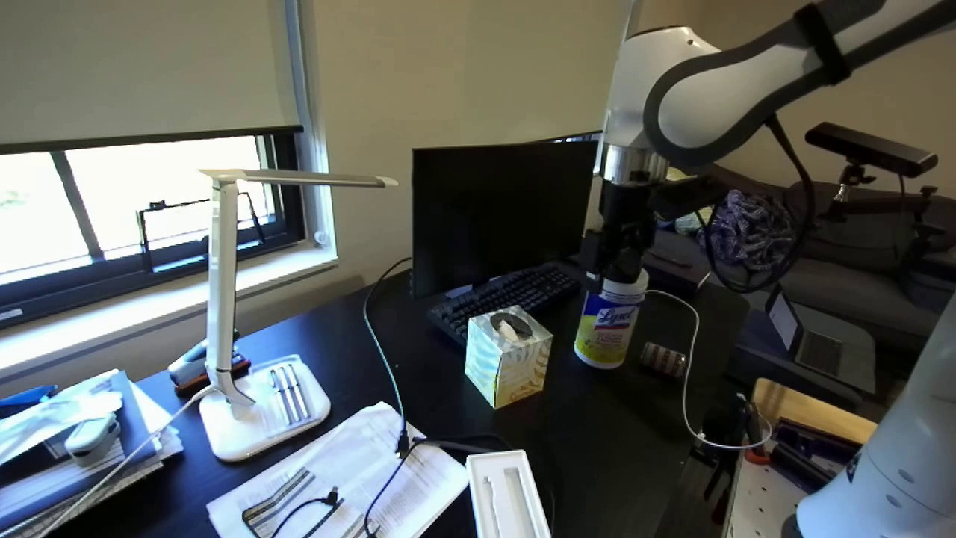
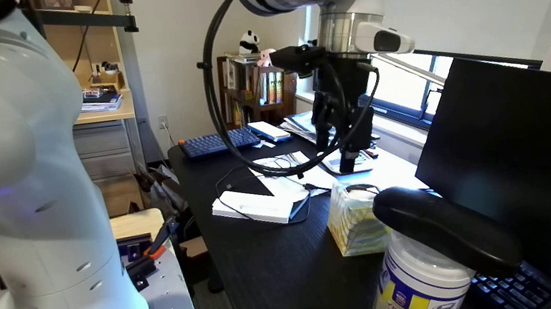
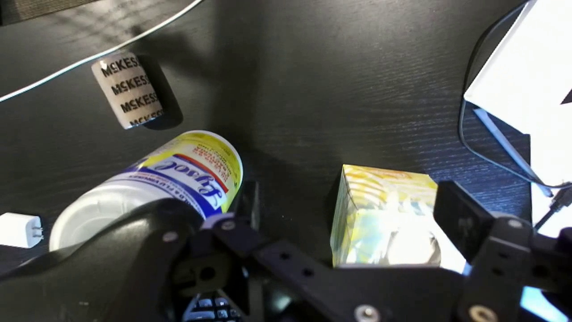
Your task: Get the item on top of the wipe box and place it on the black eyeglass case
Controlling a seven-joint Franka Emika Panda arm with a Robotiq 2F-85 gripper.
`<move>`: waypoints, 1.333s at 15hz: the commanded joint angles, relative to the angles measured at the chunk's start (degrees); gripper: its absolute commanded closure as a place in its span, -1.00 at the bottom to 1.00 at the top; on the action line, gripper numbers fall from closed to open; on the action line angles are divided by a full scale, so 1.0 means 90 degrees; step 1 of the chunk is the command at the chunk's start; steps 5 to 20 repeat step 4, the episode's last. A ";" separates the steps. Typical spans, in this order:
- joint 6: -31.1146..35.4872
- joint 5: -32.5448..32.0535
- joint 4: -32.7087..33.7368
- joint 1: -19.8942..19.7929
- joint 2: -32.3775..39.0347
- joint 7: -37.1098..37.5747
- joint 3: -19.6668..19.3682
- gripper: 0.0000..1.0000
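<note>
The wipe box [image 1: 508,357], a pale yellow-green and white carton, stands on the dark desk. It also shows in an exterior view [image 2: 357,221] and the wrist view [image 3: 380,188]. A white tissue [image 1: 509,331] sits in its top opening; I see no other item on it. The black eyeglass case [image 2: 445,233] lies across the top of the Lysol canister [image 2: 416,290]. In the wrist view the case [image 3: 111,259] is at lower left. My gripper [image 2: 334,156] is open and empty, pointing down above the desk. In the wrist view its fingers [image 3: 351,197] are spread between canister and carton.
A monitor [image 1: 500,213] and keyboard [image 1: 508,299] stand behind the carton. A McKesson roll [image 3: 127,89] and a white cable [image 3: 120,44] lie near the canister. Papers [image 1: 351,478], a white open box [image 1: 508,497] and a desk lamp [image 1: 224,284] are further along the desk.
</note>
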 commanded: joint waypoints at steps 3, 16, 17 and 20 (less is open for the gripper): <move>0.0003 0.0048 -0.0287 0.0021 -0.0161 0.0196 0.0145 -1.00; 0.0004 0.0058 -0.0327 0.0036 -0.0191 0.0222 0.0159 -1.00; 0.0004 0.0058 -0.0327 0.0036 -0.0191 0.0222 0.0159 -1.00; 0.0004 0.0058 -0.0327 0.0036 -0.0191 0.0222 0.0159 -1.00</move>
